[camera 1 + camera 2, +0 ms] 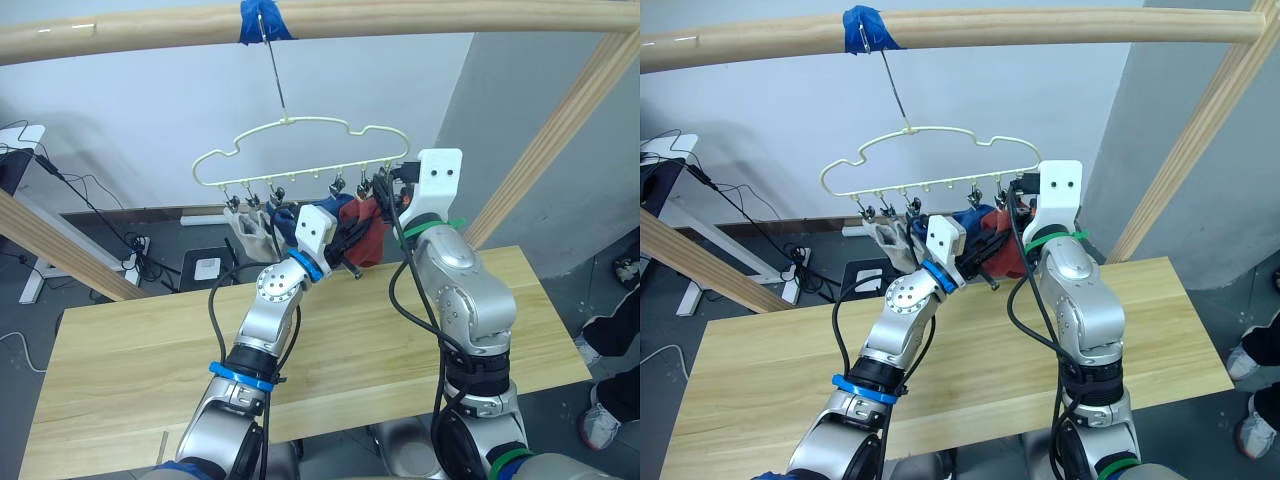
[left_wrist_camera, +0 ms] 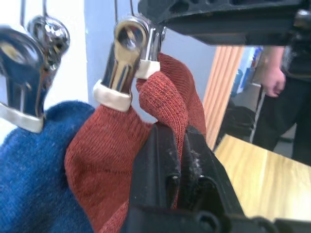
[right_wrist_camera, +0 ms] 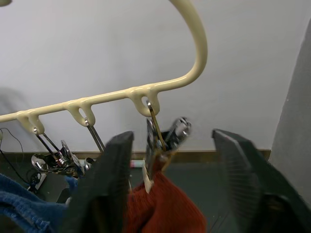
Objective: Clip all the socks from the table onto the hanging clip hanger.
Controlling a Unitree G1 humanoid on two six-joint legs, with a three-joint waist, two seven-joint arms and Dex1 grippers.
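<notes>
a: where are we?
b: grey and blue socks already hang on the clip hanger [image 1: 300,160]. left gripper [image 2: 177,160] pinches the rust-red sock [image 2: 112,165] under its clip [image 2: 121,63].
a: and the right gripper [image 3: 170,179]?
b: spread wide around that clip; likely next, check the bite, then let go.

Even, diffuse indoor light fills the head views; the white wall [image 1: 140,110] is bright, shading to grey toward 3 o'clock; soft shadows fall on the worktop [image 1: 130,360] beside the arms; small glare spots sit on the wooden pole [image 1: 70,30] at 11 o'clock; the pole bows with lens distortion. In the left wrist view the metal clips [image 2: 127,46] flash specular highlights; the blue sock [image 2: 34,170] and the person [image 2: 286,82] at 3 o'clock are blurred; the rust-red sock [image 2: 165,97] knit is sharp.
</notes>
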